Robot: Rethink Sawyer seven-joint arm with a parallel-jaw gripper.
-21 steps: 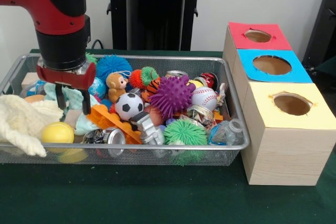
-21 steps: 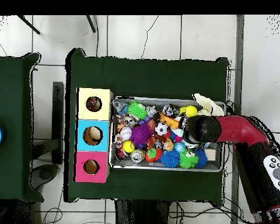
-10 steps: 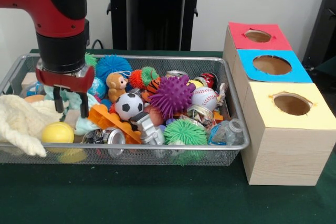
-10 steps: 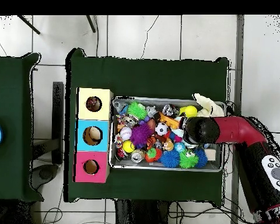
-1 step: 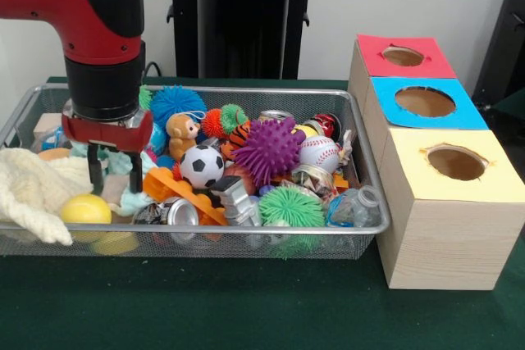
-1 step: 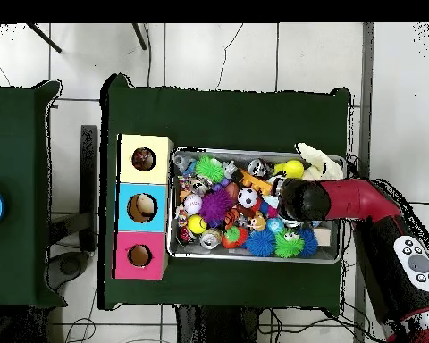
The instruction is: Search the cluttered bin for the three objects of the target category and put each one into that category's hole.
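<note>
Your end effector [image 5: 113,171] hangs with its two dark fingers [image 5: 95,171] spread apart and nothing pinched between them, tips down among the clutter at the end of the wire bin [image 5: 361,153] farthest from the boxes. You can see the tips straddling a pale mint-green soft item [image 5: 123,166], with the orange plastic toy [image 5: 176,190] just beside the finger nearer the boxes. Below the fingers, toward the camera, a yellow ball [image 5: 84,209] rests against the cream knitted cloth [image 5: 29,194], and a crushed silver can [image 5: 171,213] lies near the bin's front wall.

Moving outward through the bin in the front view, you have a soccer ball [image 5: 202,165], a small brown toy monkey [image 5: 180,134], a blue fuzzy ball [image 5: 175,102], a purple spiky ball [image 5: 268,150], a baseball [image 5: 318,153], a green spiky ball [image 5: 291,207] and a clear plastic bottle [image 5: 354,205] at the end nearest the boxes.

Beside that end of the bin stands a row of three wooden boxes, each with a round hole in its top: the yellow-topped box [image 5: 449,161], the blue-topped box [image 5: 425,102] and the red-topped box [image 5: 404,56]. Bin and boxes sit on the dark green tabletop [image 5: 205,305].

From overhead, the red arm [image 6: 361,200] reaches in over the bin's end away from the boxes.
</note>
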